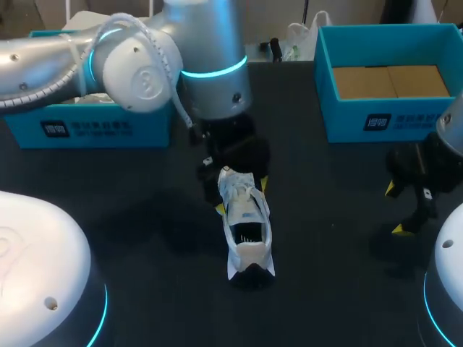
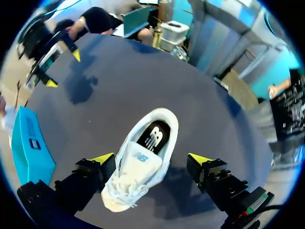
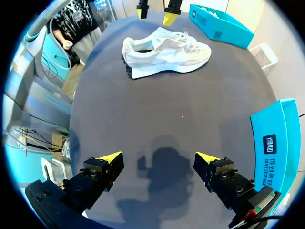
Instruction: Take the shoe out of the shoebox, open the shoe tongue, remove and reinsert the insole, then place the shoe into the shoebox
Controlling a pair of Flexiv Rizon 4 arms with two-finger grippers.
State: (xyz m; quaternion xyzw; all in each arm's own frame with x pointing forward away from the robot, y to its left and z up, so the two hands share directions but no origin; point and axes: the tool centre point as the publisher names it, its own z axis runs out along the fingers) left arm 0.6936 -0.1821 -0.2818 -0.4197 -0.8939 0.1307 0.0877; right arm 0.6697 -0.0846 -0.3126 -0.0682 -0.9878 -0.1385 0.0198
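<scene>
The shoe (image 1: 246,224) is out on the dark desk (image 1: 145,217), dead centre of the head view. It stands on its sole, with the toe toward the top of the frame and the heel toward the bottom. The left arm (image 1: 145,65) sweeps in from the upper left and reaches the middle, and the left jaws hang right over the laced toe end. They're spread wide! From the left wrist, the yellow fingertips (image 2: 102,159) straddle the front of the shoe. One tip sits just beside its side and the other stands clearly off it, so there's no clamp on anything. Ahead of those jaws the shoe's mouth gapes, and the insole (image 2: 155,138) shows dark inside it. Over at the right edge of the head view, the right arm (image 1: 452,130) holds the right jaws above bare desk, well apart from the shoe. Those are apart too. The right wrist shows its fingertips (image 3: 110,157) wide with only a shadow on the desk between them, and the shoe is far ahead, side-on. The open blue box (image 1: 376,108) waits at the upper right, its brown floor showing. A second blue box (image 1: 87,126) sits at the upper left, partly hidden behind the left arm.
</scene>
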